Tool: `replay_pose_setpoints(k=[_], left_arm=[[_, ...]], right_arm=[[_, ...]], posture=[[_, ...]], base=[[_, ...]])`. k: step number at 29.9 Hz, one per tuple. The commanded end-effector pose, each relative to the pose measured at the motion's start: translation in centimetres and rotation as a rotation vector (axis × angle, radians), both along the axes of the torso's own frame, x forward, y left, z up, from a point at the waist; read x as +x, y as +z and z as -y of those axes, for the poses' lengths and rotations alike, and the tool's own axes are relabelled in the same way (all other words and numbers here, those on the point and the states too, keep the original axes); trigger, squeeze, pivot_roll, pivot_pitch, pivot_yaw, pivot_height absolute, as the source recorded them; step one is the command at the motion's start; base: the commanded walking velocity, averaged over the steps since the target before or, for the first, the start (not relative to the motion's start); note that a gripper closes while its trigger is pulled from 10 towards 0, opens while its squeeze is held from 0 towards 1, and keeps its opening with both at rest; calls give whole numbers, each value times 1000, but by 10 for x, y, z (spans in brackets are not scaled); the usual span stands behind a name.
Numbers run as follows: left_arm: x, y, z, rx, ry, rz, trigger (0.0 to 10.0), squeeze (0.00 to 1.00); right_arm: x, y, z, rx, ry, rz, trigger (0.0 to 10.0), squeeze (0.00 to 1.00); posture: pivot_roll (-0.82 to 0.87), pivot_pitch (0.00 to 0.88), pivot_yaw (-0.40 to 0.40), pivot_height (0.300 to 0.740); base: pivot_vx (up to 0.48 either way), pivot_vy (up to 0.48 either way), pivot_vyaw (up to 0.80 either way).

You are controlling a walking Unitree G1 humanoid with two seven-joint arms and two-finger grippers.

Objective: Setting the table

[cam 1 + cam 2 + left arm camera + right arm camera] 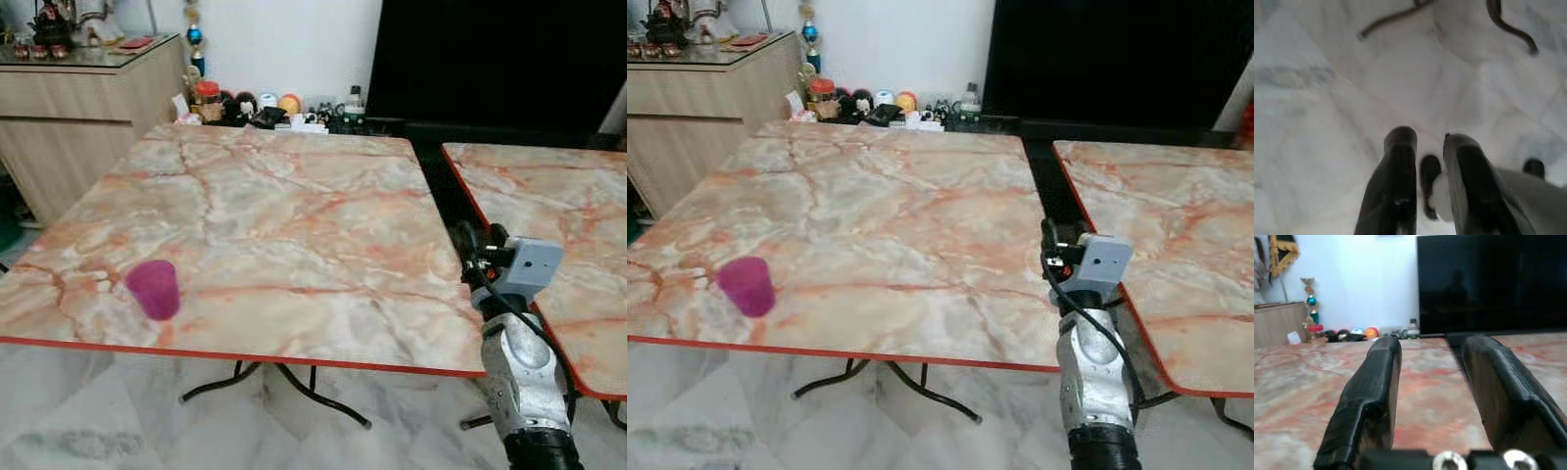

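Observation:
A small magenta cup [153, 289] stands upright near the front left corner of the marble table [294, 215]. My right gripper [473, 240] is raised at the table's front right edge, beside the gap to a second table and far from the cup. In the right wrist view its two black fingers [1376, 382] stand apart, open, with nothing between them, and point across the tabletop. My left gripper [1429, 138] is moving over the floor, its fingers slightly apart and empty.
A second marble table [558, 206] stands to the right across a narrow gap. A large black screen [490, 59] is behind it. A wooden sideboard [78, 98] is at the back left, with small toys and jars [265, 106] along the wall. Black table legs [294, 382] cross the marble floor.

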State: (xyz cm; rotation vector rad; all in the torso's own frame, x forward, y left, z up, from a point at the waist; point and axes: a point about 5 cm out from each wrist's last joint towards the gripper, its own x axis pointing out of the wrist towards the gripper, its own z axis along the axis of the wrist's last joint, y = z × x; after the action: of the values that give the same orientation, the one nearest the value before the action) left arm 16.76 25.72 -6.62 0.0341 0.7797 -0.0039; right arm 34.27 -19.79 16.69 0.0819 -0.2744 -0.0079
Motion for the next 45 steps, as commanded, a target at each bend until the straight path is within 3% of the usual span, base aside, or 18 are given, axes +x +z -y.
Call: replay_pose_setpoints(k=[1, 30, 45], left_arm=[[-7, -2, -5, 4, 9, -26, 10000, 0], [-8, -2, -6, 5, 19, -23, 10000, 0], [-10, -2, -7, 10, 16, -16, 10000, 0]], right_arm=[[3, 8, -7, -3, 23, 30, 10000, 0], [2, 4, -13, 14, 45, 17, 10000, 0], [0, 1, -14, 21, 43, -1, 10000, 0]], posture=[[112, 0, -31, 740], [121, 41, -31, 740], [120, 49, -32, 740]], base=[[0, 480, 0], [0, 479, 0], [0, 41, 0]])
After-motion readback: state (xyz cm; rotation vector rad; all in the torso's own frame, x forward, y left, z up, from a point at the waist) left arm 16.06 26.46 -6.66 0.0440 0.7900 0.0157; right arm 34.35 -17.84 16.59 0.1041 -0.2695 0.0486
